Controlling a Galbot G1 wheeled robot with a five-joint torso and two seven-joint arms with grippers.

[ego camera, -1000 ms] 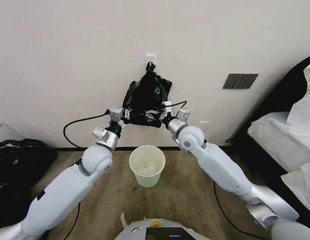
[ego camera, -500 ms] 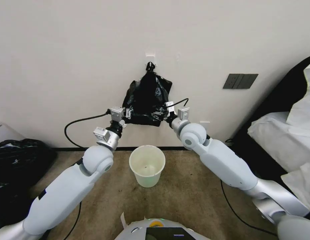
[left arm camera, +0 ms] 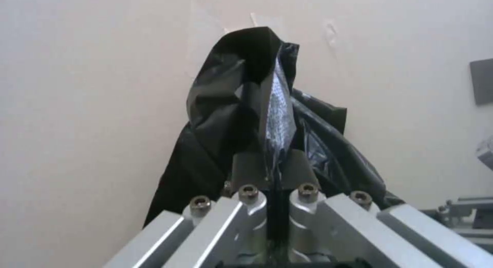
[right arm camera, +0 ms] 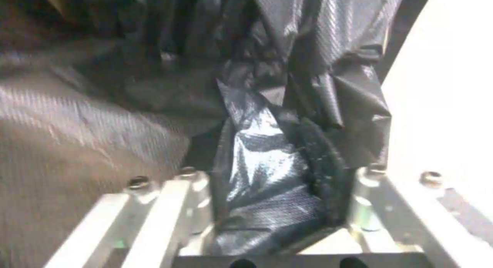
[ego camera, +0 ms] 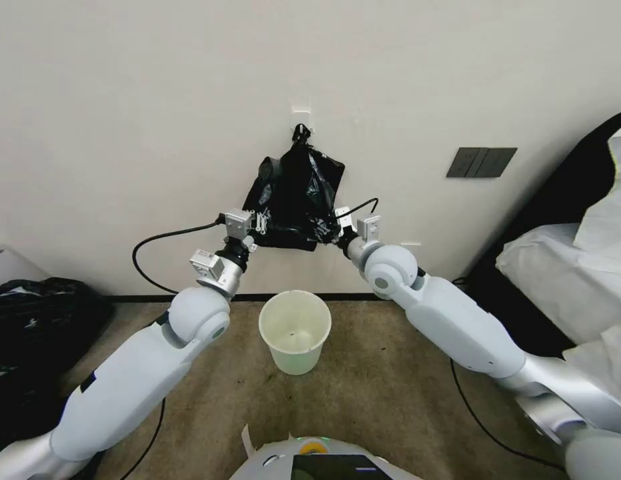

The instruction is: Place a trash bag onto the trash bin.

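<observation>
The trash bag (ego camera: 287, 230) is glossy black plastic hanging against the wall, under a black bundle (ego camera: 300, 170) knotted on a hook. My left gripper (ego camera: 260, 223) is at its lower left corner. In the left wrist view this gripper (left arm camera: 271, 160) is shut on a fold of the trash bag (left arm camera: 272, 106). My right gripper (ego camera: 333, 223) is at the lower right corner. In the right wrist view that gripper (right arm camera: 262, 144) is open, with crinkled trash bag (right arm camera: 257, 175) plastic lying between its spread fingers. The cream-white trash bin (ego camera: 295, 330) stands open on the carpet below both grippers.
Big black sacks (ego camera: 37, 313) lie on the floor at the left. White-covered bulky items (ego camera: 570, 267) stand at the right. A dark wall plate (ego camera: 481, 162) sits right of the bag. Cables trail from both wrists. Bare carpet surrounds the bin.
The right gripper has come down a little and both grippers have closed in on the bag. Its lower edge is lifted and bunched. The right arm has reached further toward the wall.
</observation>
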